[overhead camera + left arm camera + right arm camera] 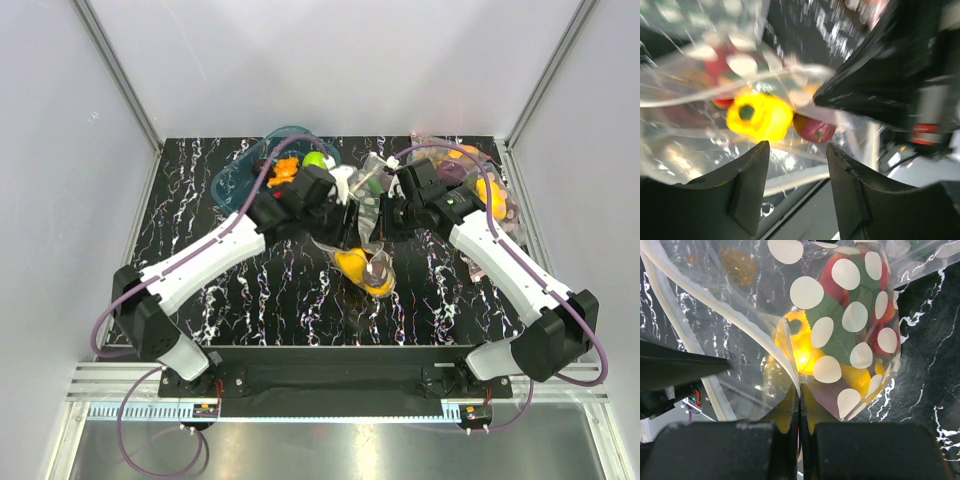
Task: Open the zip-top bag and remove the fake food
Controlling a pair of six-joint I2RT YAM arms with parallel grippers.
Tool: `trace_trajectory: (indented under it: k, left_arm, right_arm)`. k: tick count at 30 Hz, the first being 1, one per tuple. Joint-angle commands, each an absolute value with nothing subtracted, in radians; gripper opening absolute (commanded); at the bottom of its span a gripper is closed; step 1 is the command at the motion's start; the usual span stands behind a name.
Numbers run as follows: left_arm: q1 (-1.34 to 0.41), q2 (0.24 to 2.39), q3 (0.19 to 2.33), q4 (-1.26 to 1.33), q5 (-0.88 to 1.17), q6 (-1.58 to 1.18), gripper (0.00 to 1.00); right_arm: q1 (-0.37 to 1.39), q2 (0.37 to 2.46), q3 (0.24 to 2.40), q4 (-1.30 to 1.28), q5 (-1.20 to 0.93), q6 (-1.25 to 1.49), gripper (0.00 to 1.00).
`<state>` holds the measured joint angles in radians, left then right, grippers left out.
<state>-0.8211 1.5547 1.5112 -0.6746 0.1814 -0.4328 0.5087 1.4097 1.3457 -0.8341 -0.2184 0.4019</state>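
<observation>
Two grippers meet at the zip-top bag (366, 258), mid-table between the arms. Right gripper (800, 407) pinches a fold of film; left gripper (797, 165) gapes part-way, empty. Left should catch the opposite lip, then pull apart evenly. Bag clear, white-dotted, crumpled; fake food (759, 116) inside: yellow pepper, red berries.

This is looking like a robotics lab cell: plain white panels (330, 60) in aluminium framing (118, 75) are enclosing a black marbled table (290, 300) beyond and beside the left arm (200, 265) and right arm (500, 260), with purple cables (98, 330) trailing from their bases.
</observation>
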Motion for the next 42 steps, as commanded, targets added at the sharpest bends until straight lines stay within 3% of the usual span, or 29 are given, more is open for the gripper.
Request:
trace_trajectory:
  k: [1,11,22,25,29,38,39,40,42]
  left_arm:
    - [-0.844,1.534,1.491,-0.600,0.131,-0.408,0.55]
    - [-0.842,1.603,1.365,-0.491,0.092,-0.414,0.62]
    - [-0.839,1.709,1.378,-0.446,0.110,-0.380,0.73]
    - [-0.831,1.707,1.359,-0.430,0.094,-0.382,0.93]
    - [-0.824,1.726,1.347,-0.411,0.098,-0.383,0.99]
    - [-0.815,1.786,1.353,-0.391,0.144,-0.357,0.97]
    - [-0.812,1.787,1.353,-0.387,0.152,-0.354,0.93]
    - [-0.811,1.789,1.350,-0.387,0.158,-0.350,0.78]
    - [-0.805,1.787,1.345,-0.380,0.175,-0.348,0.62]
  right_arm:
    - [0.518,1.381,1.338,-0.787,-0.238,0.439,0.00]
    - [0.520,1.351,1.299,-0.766,-0.259,0.454,0.00]
    - [0.520,1.365,1.299,-0.752,-0.272,0.443,0.00]
    - [0.518,1.365,1.301,-0.753,-0.268,0.442,0.00]
    - [0.518,1.367,1.304,-0.750,-0.268,0.437,0.00]
    - [0.517,1.394,1.324,-0.764,-0.259,0.420,0.00]
    - [0.517,1.397,1.325,-0.764,-0.258,0.417,0.00]
    - [0.517,1.399,1.325,-0.764,-0.255,0.417,0.00]
    - [0.517,1.404,1.328,-0.769,-0.250,0.416,0.00]
